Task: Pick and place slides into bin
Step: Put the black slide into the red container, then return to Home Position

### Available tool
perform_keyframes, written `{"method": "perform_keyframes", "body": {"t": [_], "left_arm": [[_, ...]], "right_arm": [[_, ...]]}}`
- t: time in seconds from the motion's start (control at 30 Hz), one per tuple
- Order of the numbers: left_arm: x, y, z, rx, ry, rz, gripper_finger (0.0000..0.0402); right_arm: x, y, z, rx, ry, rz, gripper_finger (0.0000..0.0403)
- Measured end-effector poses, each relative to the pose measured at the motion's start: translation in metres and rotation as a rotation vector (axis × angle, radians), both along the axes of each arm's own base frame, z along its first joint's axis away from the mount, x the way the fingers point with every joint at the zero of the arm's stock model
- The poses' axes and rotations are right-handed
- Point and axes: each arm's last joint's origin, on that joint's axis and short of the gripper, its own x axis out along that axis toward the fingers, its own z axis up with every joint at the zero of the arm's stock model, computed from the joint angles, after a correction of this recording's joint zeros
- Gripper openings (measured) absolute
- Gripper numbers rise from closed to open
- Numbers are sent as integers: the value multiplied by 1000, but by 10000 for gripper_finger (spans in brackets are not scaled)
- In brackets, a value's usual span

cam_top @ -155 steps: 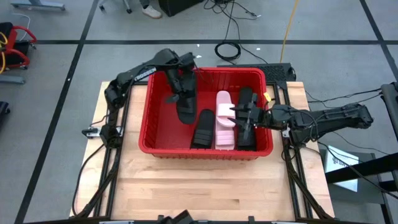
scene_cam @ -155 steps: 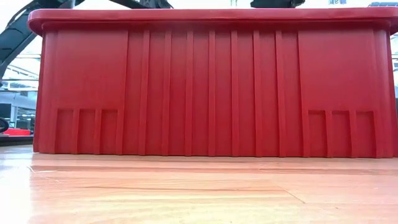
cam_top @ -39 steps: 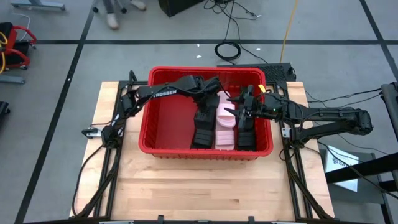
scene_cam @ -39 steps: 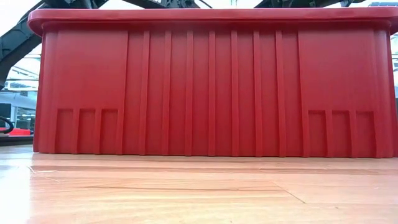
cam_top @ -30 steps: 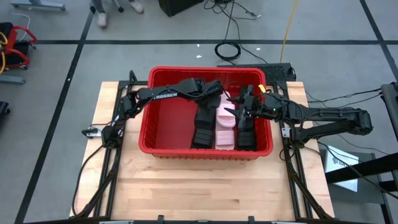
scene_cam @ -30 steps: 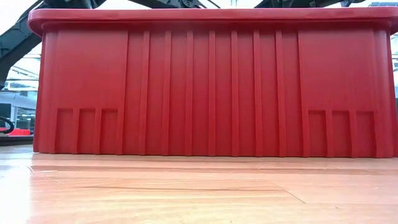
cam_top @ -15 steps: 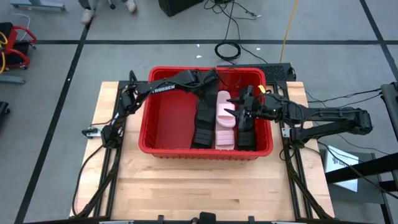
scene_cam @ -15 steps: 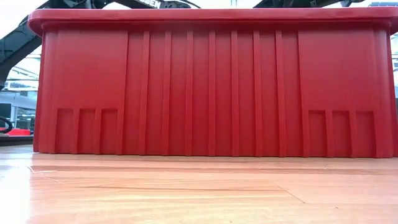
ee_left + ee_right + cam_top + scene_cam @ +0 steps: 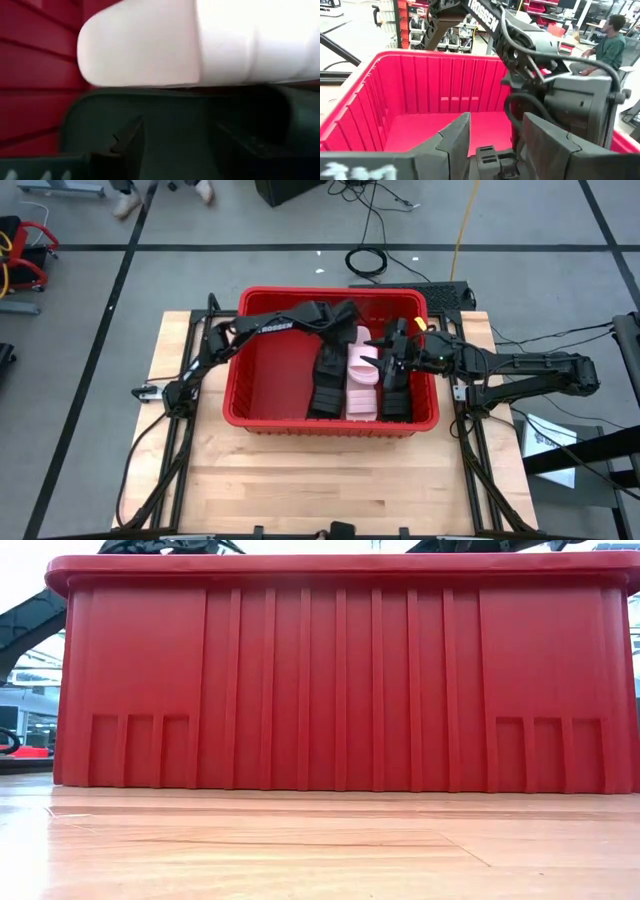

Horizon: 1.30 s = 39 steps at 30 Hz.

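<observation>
Over the bin's [image 9: 262, 370] far side, toward twelve o'clock, the left gripper [image 9: 341, 323] hangs at the heel ends of a black slide [image 9: 326, 380] and a pale pink slide [image 9: 361, 375], fingers apart, gripping nothing I can see. The right gripper [image 9: 391, 352] reaches in from three o'clock above another black slide [image 9: 396, 392], its fingers [image 9: 451, 137] spread and empty. Three pairs of slides lie side by side in the bin's right half. A seated person [image 9: 606, 42] shows beyond the table [image 9: 300, 480].
</observation>
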Motion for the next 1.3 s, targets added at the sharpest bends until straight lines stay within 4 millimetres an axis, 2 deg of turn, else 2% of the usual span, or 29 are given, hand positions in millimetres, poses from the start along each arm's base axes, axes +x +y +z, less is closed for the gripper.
{"method": "perform_keyframes", "body": {"t": [0.13, 0.23, 0.8, 0.93, 1.3], "left_arm": [[1, -1, -10, 43, 66, 32, 198], [1, -3, -11, 53, 80, 71, 198], [-1, -12, 5, 157, 93, 83, 198], [-3, -14, 21, 201, 70, 67, 198], [-24, -13, 90, 272, -105, 93, 198]], "right_arm": [[0, 0, 0, 1, 3, 2, 171], [0, 1, 0, 0, 3, 2, 171], [0, 1, 0, 3, 2, 1, 171], [0, 1, 0, 4, 2, 1, 171], [0, 1, 1, 0, -6, 1, 171]]}}
